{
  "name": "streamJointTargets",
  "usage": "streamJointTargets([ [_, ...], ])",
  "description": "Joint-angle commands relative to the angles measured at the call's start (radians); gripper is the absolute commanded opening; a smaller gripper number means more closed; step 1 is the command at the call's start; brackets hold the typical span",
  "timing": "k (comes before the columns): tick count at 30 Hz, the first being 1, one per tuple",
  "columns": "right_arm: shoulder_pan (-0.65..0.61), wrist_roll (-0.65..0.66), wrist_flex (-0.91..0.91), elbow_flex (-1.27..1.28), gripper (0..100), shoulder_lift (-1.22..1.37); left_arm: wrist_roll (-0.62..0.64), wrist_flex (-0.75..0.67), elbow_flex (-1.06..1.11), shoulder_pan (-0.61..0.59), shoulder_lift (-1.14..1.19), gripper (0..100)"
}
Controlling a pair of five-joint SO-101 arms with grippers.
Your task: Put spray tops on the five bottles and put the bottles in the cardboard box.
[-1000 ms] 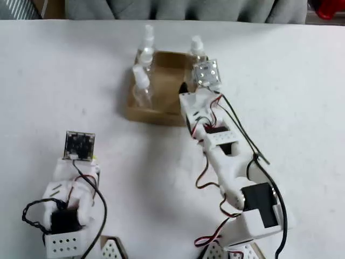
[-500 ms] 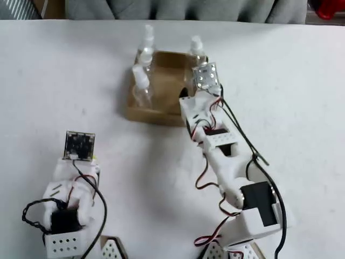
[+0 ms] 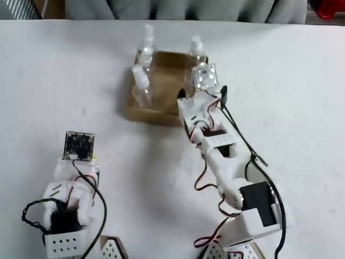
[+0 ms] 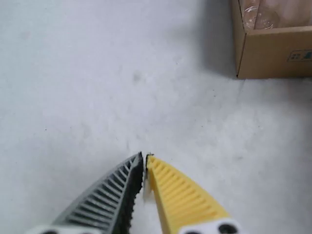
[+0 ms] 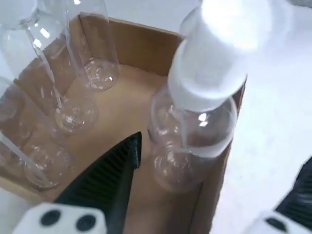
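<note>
Over the last second your right arm has swung its wrist slightly leftward above the near right corner of the box (image 3: pixel 153 114), while the left arm has not stirred. Nearest you, the left hand (image 4: pixel 145 161) hangs over bare table (image 3: pixel 64 70) with its grey and yellow fingers pressed tip to tip and nothing between them; the box's corner lies well ahead of it. Farther out, the right hand (image 5: pixel 222 153) is spread wide, its black finger down inside the box on one side of a bottle (image 5: pixel 195 131) and the other finger out past the box wall. That bottle stands in the box's corner with its spray top (image 5: pixel 219 53) on, and neither finger appears to touch it, so you can take it as set down and let go. The small shift looks like the hand working itself clear of it rather than carrying anything. Beyond it, the other bottles (image 3: pixel 141 81) stand capped along the box's left side and far corners; you cannot count them for certain from here. If all five are in, what remains is lifting the right hand out without tipping the bottle.
</note>
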Motion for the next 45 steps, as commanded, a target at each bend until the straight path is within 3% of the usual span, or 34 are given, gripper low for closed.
streamJointTargets([
  [1, -0.010, -0.012, 0.001, -0.008, 42.0, -0.016, -0.006, -0.002, -0.003, -0.008, -0.012, 2],
  [22, -0.008, -0.009, 0.007, 0.213, 41.3, -0.372, -0.006, -0.020, -0.003, -0.005, -0.010, 2],
  [26, -0.005, 0.005, 0.013, 0.284, 31.7, -0.469, -0.006, -0.020, -0.003, -0.005, -0.010, 2],
  [30, 0.001, 0.115, 0.125, 0.333, 17.4, -0.581, -0.006, -0.020, -0.003, -0.005, -0.010, 2],
  [35, 0.024, 0.124, 0.226, 0.407, 4.5, -0.734, -0.006, -0.020, -0.003, -0.005, -0.010, 2],
  [45, 0.039, 0.124, 0.516, 0.578, 1.6, -1.147, -0.006, -0.017, -0.003, -0.005, -0.010, 2],
])
